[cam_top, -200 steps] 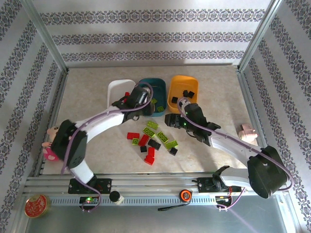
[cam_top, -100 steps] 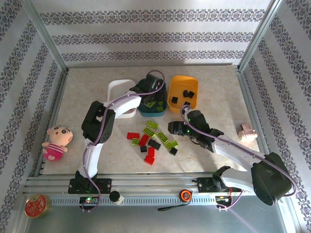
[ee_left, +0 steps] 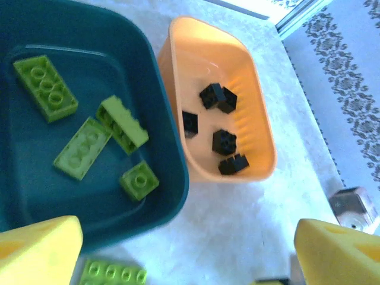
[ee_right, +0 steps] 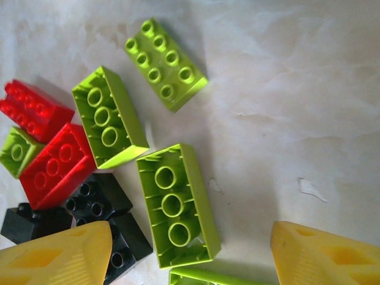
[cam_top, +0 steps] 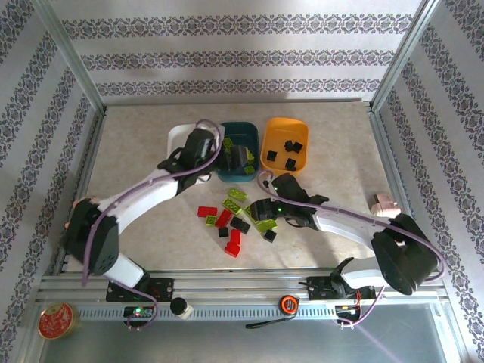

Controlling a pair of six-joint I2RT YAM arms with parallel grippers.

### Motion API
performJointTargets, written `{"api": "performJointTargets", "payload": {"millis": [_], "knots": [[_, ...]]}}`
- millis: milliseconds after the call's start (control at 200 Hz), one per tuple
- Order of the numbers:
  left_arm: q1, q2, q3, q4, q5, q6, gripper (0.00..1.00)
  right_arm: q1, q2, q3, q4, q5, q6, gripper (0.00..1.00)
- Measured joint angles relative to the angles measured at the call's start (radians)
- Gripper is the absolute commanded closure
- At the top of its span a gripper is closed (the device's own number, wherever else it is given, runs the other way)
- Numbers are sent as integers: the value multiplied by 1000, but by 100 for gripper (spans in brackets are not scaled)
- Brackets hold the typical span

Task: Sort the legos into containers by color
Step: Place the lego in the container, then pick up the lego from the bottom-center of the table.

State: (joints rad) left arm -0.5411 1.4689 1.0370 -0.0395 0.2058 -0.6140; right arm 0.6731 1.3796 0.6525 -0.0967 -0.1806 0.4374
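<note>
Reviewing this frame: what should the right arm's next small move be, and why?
Probably lower the right tool and close on the lime brick lying between its open fingers; it is loose on the table, and the teal tub holds other green bricks.

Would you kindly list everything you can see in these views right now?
white tub: one, white, left of the row.
teal tub: one, dark teal, middle, holding four lime bricks.
orange tub: one, orange, right, holding five black bricks.
loose bricks: about a dozen, red, lime, black, on the table before the tubs.
red tin: one, red, near-left corner.
left gripper: one, yellow, open by the teal tub.
right gripper: one, yellow, open above a lime brick.
</note>
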Motion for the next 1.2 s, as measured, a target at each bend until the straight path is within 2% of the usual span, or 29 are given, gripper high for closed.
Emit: {"api": "performJointTargets", "payload": {"millis": [230,505,914,1204], "knots": [[0,-280,-306,-26,-23,-35,0,52,109,92,-53,35,-58,29],[0,-520,-442,-110,-99,-61,0,76,196,142,-104,69,-97,33],[0,-565,-460,-191,-163,-66,0,103,283,224,-193,179,-124,47],[0,-577,-463,-221,-198,-68,0,103,292,235,-215,225,-130,72]]}}
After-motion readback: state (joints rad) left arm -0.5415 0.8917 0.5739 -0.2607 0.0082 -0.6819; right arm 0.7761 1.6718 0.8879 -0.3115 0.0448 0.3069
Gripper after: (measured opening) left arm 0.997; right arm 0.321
